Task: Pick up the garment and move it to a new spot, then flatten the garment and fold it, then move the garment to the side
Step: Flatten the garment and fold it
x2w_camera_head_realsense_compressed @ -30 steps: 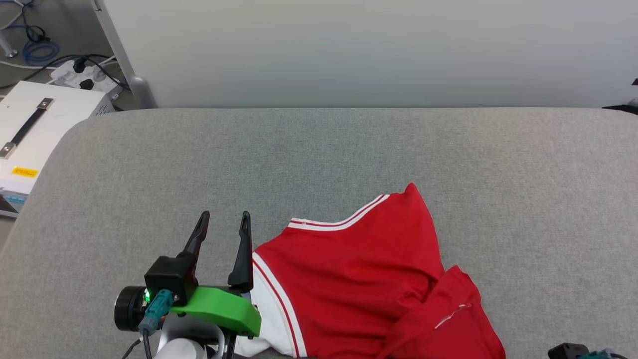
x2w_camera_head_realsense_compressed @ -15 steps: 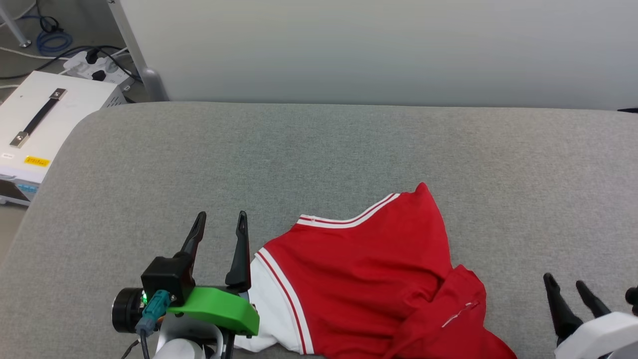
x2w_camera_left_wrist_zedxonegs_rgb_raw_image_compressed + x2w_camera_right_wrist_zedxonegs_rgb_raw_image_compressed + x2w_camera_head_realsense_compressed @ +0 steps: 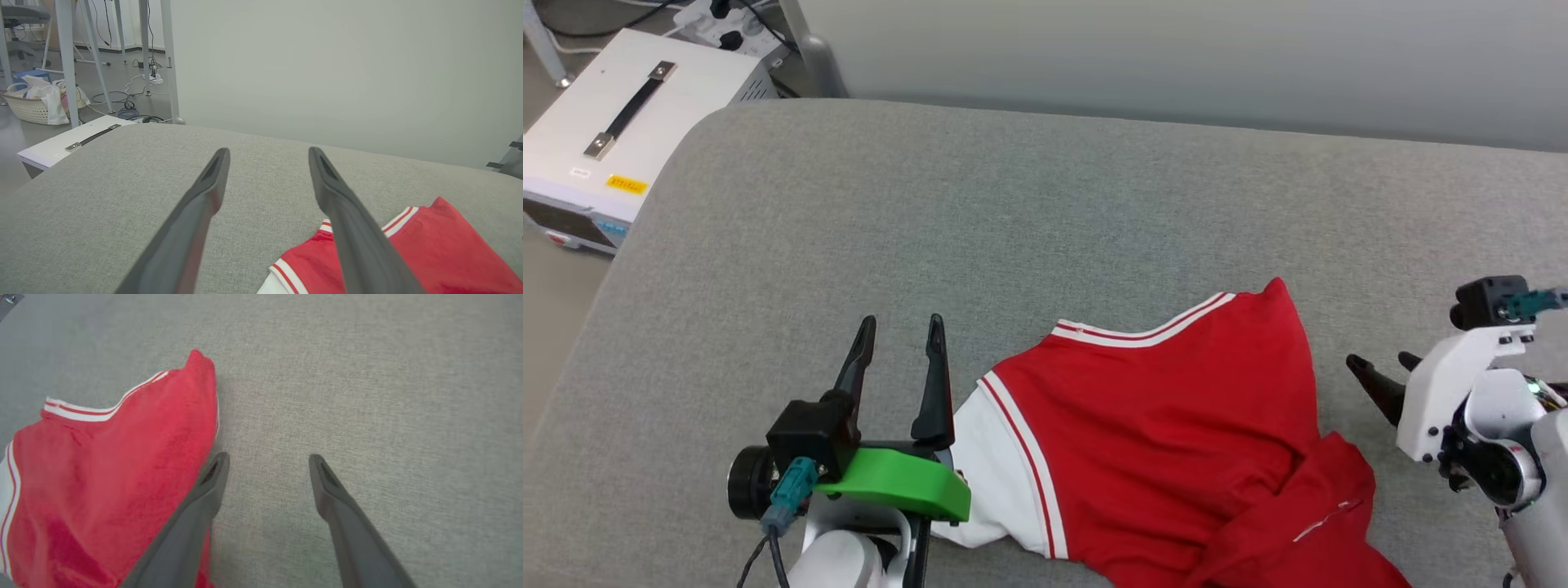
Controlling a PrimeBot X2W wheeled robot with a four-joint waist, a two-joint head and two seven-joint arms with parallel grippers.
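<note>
- Garment [image 3: 1176, 441] lies at the gray cushion's [image 3: 1013, 204] near edge, between left gripper [image 3: 903, 322] and right gripper [image 3: 1378, 359].
- Both have fingers spread apart, holding nothing.

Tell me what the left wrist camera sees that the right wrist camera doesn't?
From the left wrist: the open left gripper, a pale wall, a white box with a black handle, a basket, and cables on the floor.
From the right wrist: the open right gripper, with one finger alongside the edge of the jersey.
In both: the red jersey with striped trim, lying on the grey padded surface.
</note>
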